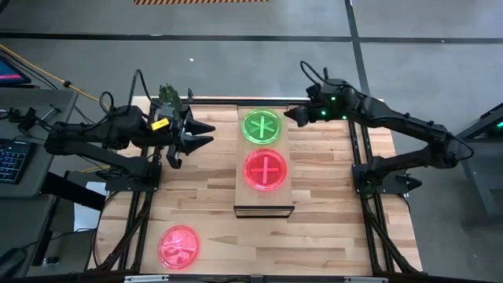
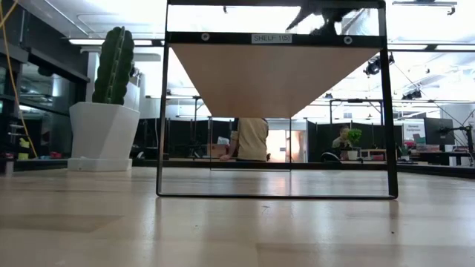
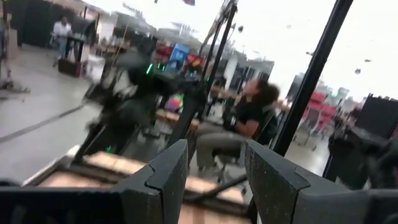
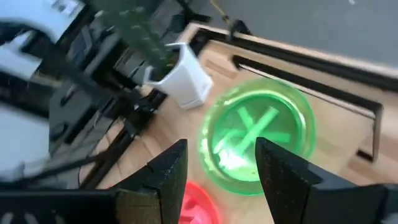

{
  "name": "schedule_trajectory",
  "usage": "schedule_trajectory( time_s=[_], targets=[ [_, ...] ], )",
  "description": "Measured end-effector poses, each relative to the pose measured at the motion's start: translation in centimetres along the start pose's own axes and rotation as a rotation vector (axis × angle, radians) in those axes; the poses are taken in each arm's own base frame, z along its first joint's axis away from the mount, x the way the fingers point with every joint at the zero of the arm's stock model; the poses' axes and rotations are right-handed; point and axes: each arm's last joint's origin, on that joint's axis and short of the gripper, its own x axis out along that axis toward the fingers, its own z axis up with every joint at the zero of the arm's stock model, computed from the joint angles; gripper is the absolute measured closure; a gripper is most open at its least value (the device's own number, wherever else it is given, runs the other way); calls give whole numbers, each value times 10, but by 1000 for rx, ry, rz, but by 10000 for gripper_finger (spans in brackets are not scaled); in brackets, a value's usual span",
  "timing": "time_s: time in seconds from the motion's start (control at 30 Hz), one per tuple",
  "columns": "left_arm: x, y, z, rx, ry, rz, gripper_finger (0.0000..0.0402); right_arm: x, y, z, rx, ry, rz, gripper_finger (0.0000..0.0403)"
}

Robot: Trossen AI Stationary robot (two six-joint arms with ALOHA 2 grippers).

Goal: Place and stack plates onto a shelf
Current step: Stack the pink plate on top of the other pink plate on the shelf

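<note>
Fingers of my right gripper [image 1: 289,116] spread empty, at three o'clock of round translucent green plate [image 1: 261,126] on light-wood shelf [image 1: 245,196]; left gripper [image 1: 206,134] open.

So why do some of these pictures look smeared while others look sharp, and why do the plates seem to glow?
Left wrist view: heavily smeared beyond the left gripper. Right wrist view: the white cactus pot is blurred, and the neon green translucent plate looks lit from within. High view: sharp, with both shelf plates glowing. Low view: bright ceiling lights leave the shelf's dark metal frame in silhouette.
</note>
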Motion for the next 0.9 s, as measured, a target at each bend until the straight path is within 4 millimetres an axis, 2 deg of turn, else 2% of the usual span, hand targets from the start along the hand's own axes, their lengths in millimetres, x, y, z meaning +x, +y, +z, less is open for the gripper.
schedule_trajectory(
  time_s=[0.1,0.27,0.4,0.5,0.6,0.7,0.9],
  targets=[
    [0,2,-7,3,74,21,252,-15,12,-2,-117,0,41,233],
    [1,3,-15,-1,144,35,254,-32,27,-20,-231,36,69,233],
    [2,0,-20,1,184,20,254,-42,33,-38,-294,63,-14,233],
    [4,-4,-34,-34,296,0,255,-49,36,-50,-332,80,-84,233],
    [11,-11,-56,-102,444,-77,257,-53,36,-59,-343,106,-122,233],
    [15,-15,-87,-181,551,-153,261,-57,37,-65,-339,123,-136,233],
    [5,-11,-151,-335,694,-221,268,-58,41,-70,-312,137,-128,233]
  ],
)
